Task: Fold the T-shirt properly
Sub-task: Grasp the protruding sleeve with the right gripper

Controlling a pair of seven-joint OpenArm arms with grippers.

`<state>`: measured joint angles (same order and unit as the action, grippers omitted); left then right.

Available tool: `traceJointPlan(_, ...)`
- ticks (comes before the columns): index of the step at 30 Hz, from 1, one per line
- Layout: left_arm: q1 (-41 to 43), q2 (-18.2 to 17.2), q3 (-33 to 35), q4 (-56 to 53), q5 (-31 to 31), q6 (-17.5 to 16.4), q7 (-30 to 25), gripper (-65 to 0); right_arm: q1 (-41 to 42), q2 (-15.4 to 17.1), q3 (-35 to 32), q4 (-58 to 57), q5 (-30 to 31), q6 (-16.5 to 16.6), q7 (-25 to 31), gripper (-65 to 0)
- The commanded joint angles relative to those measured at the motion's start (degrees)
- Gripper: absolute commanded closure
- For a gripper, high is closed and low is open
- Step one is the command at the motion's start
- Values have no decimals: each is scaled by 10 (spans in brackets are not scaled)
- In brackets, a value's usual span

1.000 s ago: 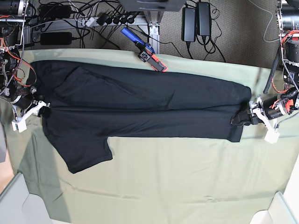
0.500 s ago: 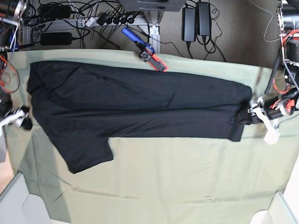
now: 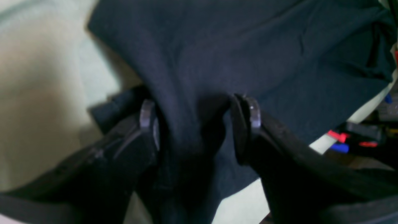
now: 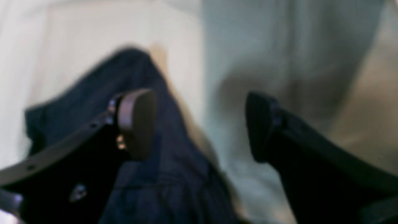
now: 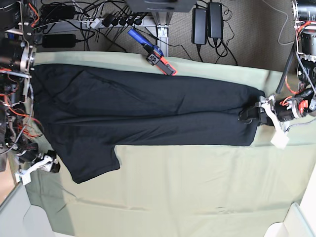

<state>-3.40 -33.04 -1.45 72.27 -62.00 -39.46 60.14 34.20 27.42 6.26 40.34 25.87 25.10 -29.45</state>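
2 claws differ: the left claw (image 3: 199, 124) is part open around the T-shirt (image 5: 148, 111), so the empty, wide right claw (image 4: 199, 124) should grab the loose sleeve.

No readable text, label, brand or number anywhere. Both wrist views too blurred for any lettering. Nothing legible far off either.

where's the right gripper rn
In the base view the right gripper is at the lower left, over the green cloth, just left of the T-shirt sleeve, jaws open and empty.
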Motion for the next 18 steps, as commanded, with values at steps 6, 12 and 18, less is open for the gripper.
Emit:
traceJointPlan(6,-12,-11,-4,9,-11,-5,-8,-349,19,-33,-8,-19,-31,26,31,-445)
traceJointPlan(12,-12,-11,-4,9,-12,-5,-8,-349,22,-62,-8,-16,-30,26,31,-445)
traceJointPlan(18,-12,-11,-4,9,-11,-5,-12,-349,22,-66,-8,-16,-30,27,30,-445)
